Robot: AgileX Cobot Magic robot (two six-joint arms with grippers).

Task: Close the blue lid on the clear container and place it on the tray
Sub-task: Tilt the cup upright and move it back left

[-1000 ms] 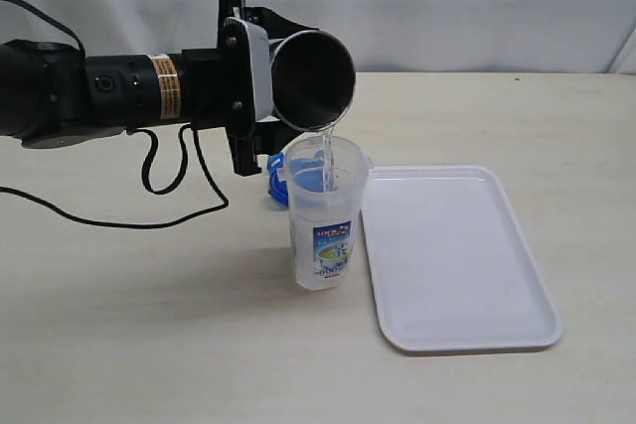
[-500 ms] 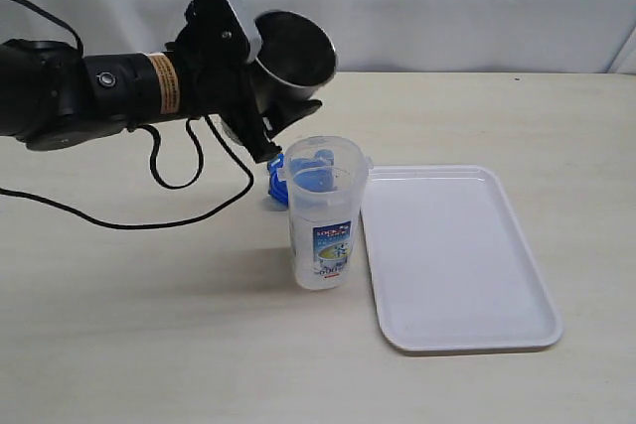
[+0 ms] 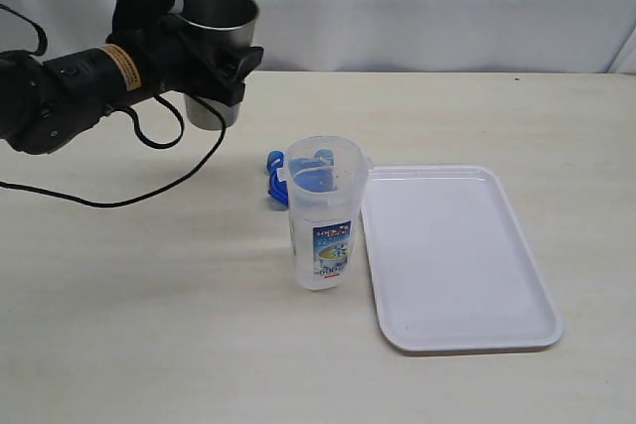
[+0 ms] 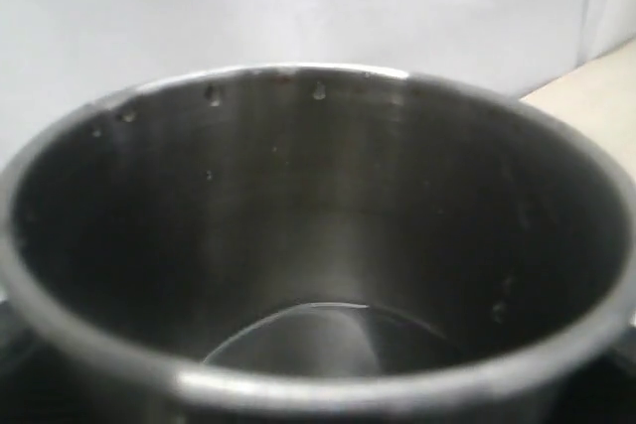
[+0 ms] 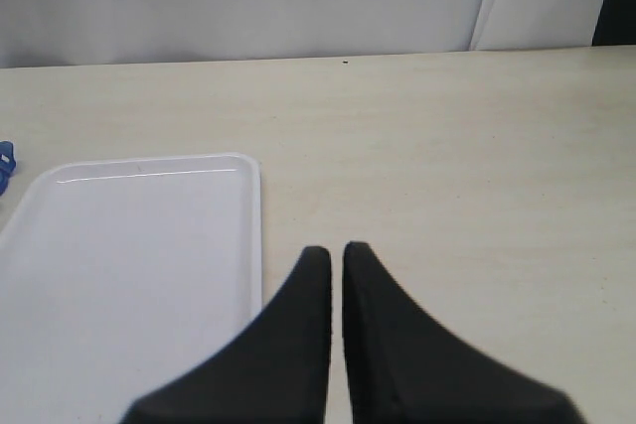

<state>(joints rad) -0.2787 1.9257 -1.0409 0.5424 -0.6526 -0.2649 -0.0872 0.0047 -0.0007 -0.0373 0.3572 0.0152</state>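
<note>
The clear container (image 3: 323,225) stands upright and uncovered on the table, just left of the white tray (image 3: 457,255). Behind it the blue lid (image 3: 279,174) lies on the table, partly seen through the canister. My left gripper (image 3: 214,57) is shut on a steel cup (image 3: 216,39), held upright above the table to the left and behind the container. The cup's inside (image 4: 318,275) fills the left wrist view. My right gripper (image 5: 336,253) is shut on nothing, hovering beside the tray's edge (image 5: 253,235); it is out of the exterior view.
A black cable (image 3: 129,196) from the left arm trails over the table at the left. A white curtain (image 3: 417,2) hangs behind the table.
The left gripper tipped the steel cup back upright after pouring into the container, and carried it back and left, away from the canister.
</note>
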